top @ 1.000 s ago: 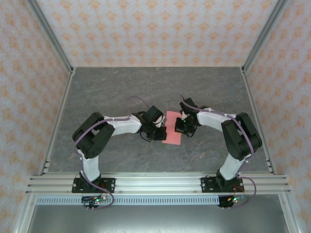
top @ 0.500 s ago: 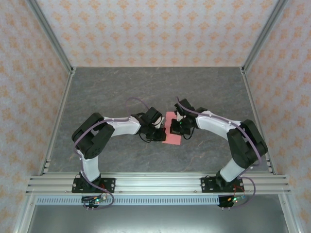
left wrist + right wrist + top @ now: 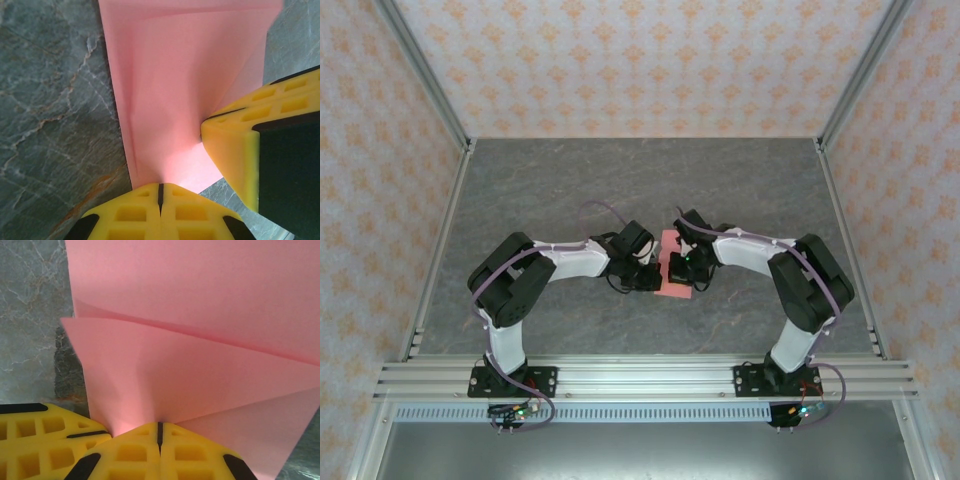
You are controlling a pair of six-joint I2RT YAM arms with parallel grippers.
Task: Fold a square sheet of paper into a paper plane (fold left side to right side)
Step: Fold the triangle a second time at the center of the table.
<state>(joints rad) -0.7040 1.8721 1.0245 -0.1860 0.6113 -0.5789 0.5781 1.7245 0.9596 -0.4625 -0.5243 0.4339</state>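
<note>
The square sheet of paper (image 3: 670,287) lies mid-table, salmon pink and creased narrower (image 3: 185,75). My right gripper (image 3: 678,268) has come in over it from the right. Its jaws (image 3: 160,425) are shut on a layer of the sheet (image 3: 200,370) that tents up to the tips. That gripper's yellow fingers (image 3: 240,150) show in the left wrist view, with creases running to them. My left gripper (image 3: 648,272) is shut, its tips (image 3: 160,186) resting on the sheet's left edge. No paper shows between its jaws. Its fingers (image 3: 40,440) sit just beside the right gripper's.
The grey marbled tabletop (image 3: 570,180) spreads out around the sheet. Patterned walls with aluminium posts (image 3: 420,60) close in three sides. A rail (image 3: 640,378) runs along the near edge by the arm bases.
The right gripper has moved left across the sheet, drawing a layer of paper with it, so less pink shows from above. The left arm has stayed put.
</note>
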